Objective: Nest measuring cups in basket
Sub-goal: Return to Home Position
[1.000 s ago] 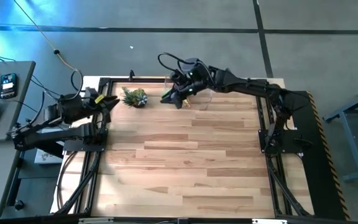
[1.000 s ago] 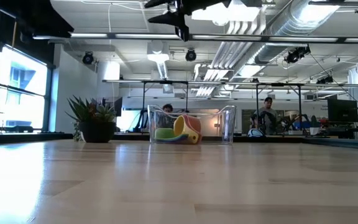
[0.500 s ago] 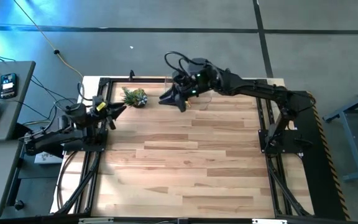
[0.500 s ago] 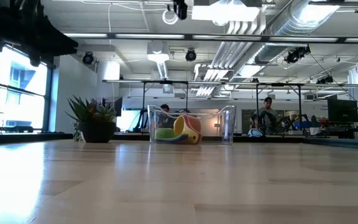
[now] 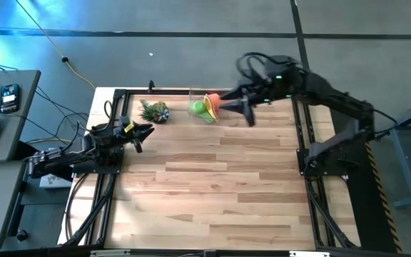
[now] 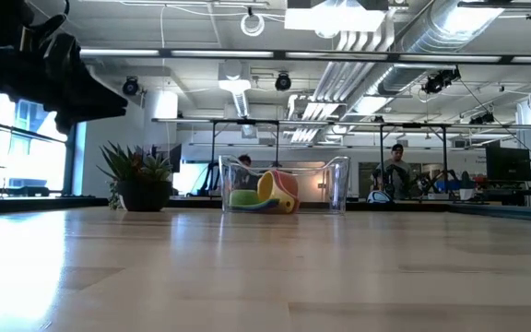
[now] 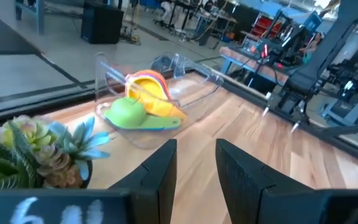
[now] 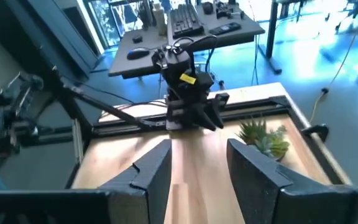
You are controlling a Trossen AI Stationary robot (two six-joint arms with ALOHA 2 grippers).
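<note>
Nested stack of coloured plastic measuring cups [image 5: 205,108] lies tipped on its side inside the clear rectangular plastic basket [image 6: 337,189] at the far edge of the table [image 5: 212,185], so placement looks done. Your right gripper [image 5: 228,106] hangs just right of the basket, fingers apart and empty, since there is nothing left to carry. Left gripper [image 5: 141,131] sits at the left edge near the small spiky green plant [image 5: 154,111], likewise parted and empty.

In the low view the ceiling lamps [image 6: 325,17] blaze white along the top and the window [image 6: 17,138] at the left edge is washed out, so my left arm [image 6: 44,69] in the upper left is only a black shape. The table [image 6: 265,267] carries a pale sheen across the bottom. From above, the wood is evenly lit with faint shadows, and blue light pools on the floor [image 5: 20,21] at upper left. Past my left wrist the clear bin [image 7: 197,92] glints.
</note>
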